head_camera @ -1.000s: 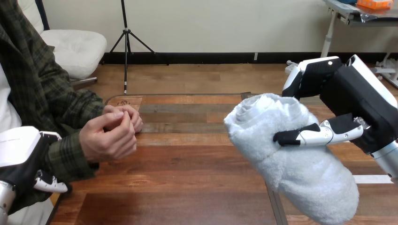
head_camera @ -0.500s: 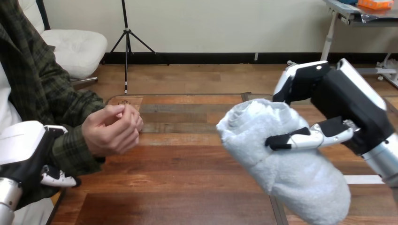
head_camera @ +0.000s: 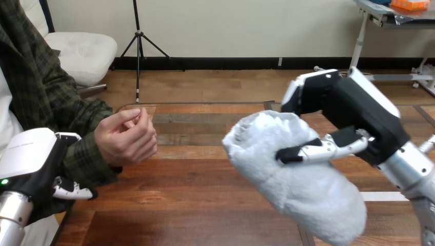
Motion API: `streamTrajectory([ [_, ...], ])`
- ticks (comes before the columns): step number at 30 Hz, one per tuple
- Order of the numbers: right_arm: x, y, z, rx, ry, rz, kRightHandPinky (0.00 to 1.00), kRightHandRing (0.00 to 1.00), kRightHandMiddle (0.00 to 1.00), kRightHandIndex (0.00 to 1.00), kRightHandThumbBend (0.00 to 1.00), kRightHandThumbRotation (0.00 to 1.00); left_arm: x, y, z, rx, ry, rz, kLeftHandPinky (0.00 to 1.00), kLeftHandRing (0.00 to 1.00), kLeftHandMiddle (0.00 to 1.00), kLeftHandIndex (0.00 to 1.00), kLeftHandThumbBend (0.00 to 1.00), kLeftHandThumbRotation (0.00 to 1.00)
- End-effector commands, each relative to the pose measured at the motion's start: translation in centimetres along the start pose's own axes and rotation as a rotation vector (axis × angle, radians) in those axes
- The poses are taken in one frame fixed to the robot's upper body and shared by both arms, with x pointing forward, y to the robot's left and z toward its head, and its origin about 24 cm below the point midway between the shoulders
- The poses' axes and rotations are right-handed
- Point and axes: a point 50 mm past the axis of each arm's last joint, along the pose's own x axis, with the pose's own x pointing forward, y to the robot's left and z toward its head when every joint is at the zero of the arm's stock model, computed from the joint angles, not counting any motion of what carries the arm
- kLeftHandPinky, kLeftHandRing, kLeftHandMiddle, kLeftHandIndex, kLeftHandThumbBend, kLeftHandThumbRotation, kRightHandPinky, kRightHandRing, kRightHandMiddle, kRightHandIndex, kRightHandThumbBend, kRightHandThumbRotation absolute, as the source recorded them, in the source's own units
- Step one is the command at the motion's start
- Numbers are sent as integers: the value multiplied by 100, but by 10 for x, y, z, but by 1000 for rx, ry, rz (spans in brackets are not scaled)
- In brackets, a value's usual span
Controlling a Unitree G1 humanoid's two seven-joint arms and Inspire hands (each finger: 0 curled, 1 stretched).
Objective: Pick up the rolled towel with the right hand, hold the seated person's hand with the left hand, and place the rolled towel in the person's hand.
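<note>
Wooden tabletop [head_camera: 205, 174] is lying bare between the person's loosely curled hand [head_camera: 125, 139] and the fluffy white rolled towel [head_camera: 292, 179]. The black-and-white right hand [head_camera: 359, 113] is holding the towel up over the boards, its fingers [head_camera: 313, 151] clasping round it. The black-and-white left hand [head_camera: 28, 164], running off the view's left edge, is resting against the person's sleeve [head_camera: 84, 161]; whether it is gripping cannot be told.

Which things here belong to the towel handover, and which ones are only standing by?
Belonging to the job: rolled towel; right hand, gripping it; person's hand, raised above the table; left hand.
Only standing by: wooden table.
</note>
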Motion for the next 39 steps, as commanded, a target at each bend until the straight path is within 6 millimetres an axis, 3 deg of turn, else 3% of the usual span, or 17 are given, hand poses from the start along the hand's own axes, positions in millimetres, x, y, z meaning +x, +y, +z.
streamTrajectory([
  [1, 26, -10, 18, -28, -86, -18, 19, 25, 34, 41, 82, 0, 8, 6, 24, -64, -72, 46, 44, 48, 53, 54, 88, 0],
  [39, 83, -1, 14, -25, -169, 66, 18, 24, 32, 39, 80, 0, 12, 12, 55, -108, -127, 86, 43, 48, 53, 55, 90, 0],
])
